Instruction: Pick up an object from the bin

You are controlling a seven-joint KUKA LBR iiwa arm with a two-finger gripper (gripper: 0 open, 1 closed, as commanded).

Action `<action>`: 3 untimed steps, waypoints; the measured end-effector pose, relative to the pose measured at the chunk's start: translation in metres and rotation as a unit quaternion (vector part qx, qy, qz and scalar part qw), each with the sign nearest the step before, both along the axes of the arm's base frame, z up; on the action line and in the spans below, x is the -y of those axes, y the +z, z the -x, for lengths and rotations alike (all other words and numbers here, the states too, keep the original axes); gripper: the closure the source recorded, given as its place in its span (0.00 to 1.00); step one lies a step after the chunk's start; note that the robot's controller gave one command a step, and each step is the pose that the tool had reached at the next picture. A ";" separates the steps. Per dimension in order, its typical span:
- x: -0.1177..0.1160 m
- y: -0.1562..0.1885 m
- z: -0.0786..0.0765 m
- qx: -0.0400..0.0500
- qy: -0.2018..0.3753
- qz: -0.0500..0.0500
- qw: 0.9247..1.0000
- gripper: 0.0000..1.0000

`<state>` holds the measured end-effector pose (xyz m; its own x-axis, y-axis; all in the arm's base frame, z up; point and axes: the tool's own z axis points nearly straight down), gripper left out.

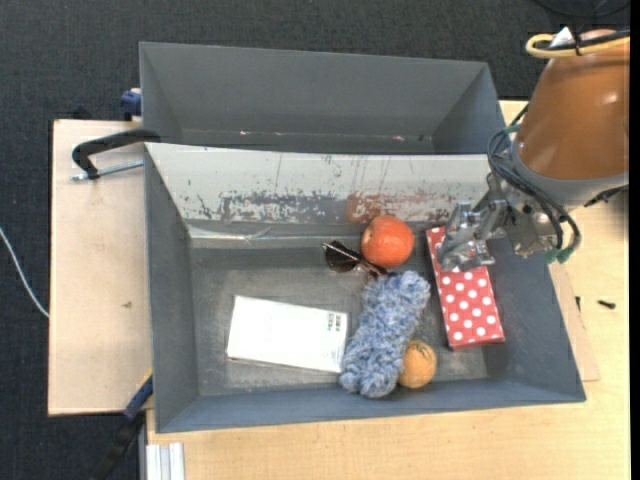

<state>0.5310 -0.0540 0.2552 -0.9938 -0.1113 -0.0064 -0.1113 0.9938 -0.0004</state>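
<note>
Logged claw [468, 240] at right side of bin [310, 93], low over far end of flat red box with white dots [473, 308]. Cannot tell opening of claw from this angle, nor contact with box as against hovering just above. Found box lying flat on bin floor, not lifted. Placed it on right-hand part of floor, lengthwise from back wall toward near wall, with far end directly beneath claw and near end well clear of it. Judged step in hand as final approach to a grasp of this box, as nearest thing below. To do well: centre claw across narrow width of box, not along length; lower straight, without sideways drift; close only once seated on either side of box edges. Watch orange ball [388, 241] just beside claw on view's left, near far corner of box: round, apt to roll at slightest nudge. Keep clear also of sunglasses [345, 258] beyond ball, and of blue-grey knitted piece [386, 330] alongside left edge of box, touching or nearly so, liable to snag by loose yarn. Mind sloped right wall of bin close on other side; allow for little room there. Expect trouble getting under so flat a box; prefer grip by long edges. Noted for completeness: small orange fruit [417, 365] at near end of knitted piece, white flat packet [287, 334] well apart toward view's left.
</note>
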 end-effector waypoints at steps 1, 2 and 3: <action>0.000 0.000 0.000 0.000 0.000 0.000 1.000 1.00; 0.015 -0.124 -0.008 -0.006 -0.044 -0.001 0.999 0.00; 0.015 -0.119 -0.009 -0.003 -0.043 0.000 0.999 1.00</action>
